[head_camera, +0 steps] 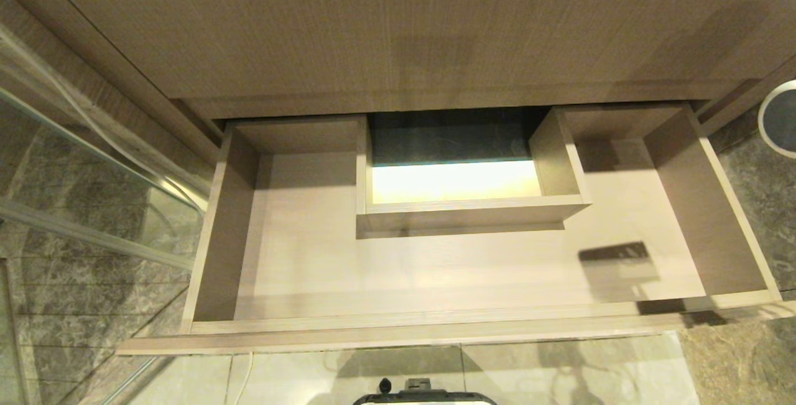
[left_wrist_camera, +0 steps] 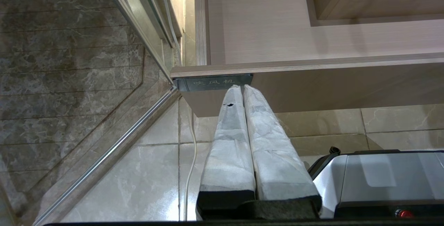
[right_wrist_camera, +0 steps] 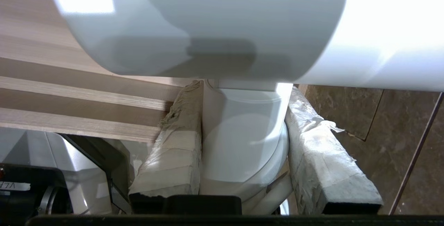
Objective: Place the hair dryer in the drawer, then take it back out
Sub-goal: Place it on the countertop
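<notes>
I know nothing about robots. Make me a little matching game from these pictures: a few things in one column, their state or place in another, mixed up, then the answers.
Things:
1. hair dryer
2. drawer
3. left gripper
4. right gripper

States:
A. pulled open, nothing lying inside
B. fingers pressed together, holding nothing
C. white, clamped by its handle
D. fingers either side of a white handle

Pairs: 1-C, 2-A, 3-B, 4-D

White hair dryer (right_wrist_camera: 242, 80) with broad rounded barrel lying crosswise, handle clamped between padded jaws, held off the drawer's front right. Wide shallow light-wood drawer (head_camera: 472, 324) pulled fully open, boxed rectangular cutout at mid-back, small dark label on front's left end.
</notes>
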Tool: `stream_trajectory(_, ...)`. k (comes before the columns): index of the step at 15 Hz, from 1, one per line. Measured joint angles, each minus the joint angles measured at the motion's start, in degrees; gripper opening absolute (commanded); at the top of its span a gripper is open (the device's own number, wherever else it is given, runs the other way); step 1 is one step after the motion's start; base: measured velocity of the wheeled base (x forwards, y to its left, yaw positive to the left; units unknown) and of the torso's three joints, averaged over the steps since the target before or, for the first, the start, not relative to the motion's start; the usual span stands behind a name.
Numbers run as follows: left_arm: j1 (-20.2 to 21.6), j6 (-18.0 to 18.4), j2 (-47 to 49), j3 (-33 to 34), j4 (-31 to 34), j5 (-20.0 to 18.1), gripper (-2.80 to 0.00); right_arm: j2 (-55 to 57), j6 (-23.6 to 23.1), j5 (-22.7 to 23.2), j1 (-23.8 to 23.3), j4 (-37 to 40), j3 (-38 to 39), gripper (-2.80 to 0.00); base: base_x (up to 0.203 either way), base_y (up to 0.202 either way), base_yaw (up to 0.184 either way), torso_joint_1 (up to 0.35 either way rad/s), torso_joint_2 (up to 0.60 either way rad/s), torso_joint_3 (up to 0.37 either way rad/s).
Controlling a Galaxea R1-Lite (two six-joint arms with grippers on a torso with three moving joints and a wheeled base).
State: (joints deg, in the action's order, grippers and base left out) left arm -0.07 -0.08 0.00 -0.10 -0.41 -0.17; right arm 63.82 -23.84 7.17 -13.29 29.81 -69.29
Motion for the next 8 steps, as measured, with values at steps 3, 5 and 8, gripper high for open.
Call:
stream_trajectory(3, -0.04, -0.03, 0.00, 0.00, 0.00, 0.01, -2.80, -0.83, -0.01, 0.05, 0.02, 0.05, -0.05, -2.80, 0.000, 0.000, 0.000, 0.000, 0.00, 0.000)
stream_trajectory(5, -0.02, -0.01, 0.00, 0.00, 0.00, -0.04, -2.80, -1.20, -0.01, 0.05, 0.02, 0.37, 0.20, -2.80, 0.000, 0.000, 0.000, 0.000, 0.00, 0.000)
stream_trajectory(8, 0.02, -0.03, 0.00, 0.00, -0.02, -0.01, -2.80, -1.53, -0.01, 0.43, 0.04, 0.04, 0.24, -2.80, 0.002, 0.003, -0.021, 0.001, 0.00, 0.001)
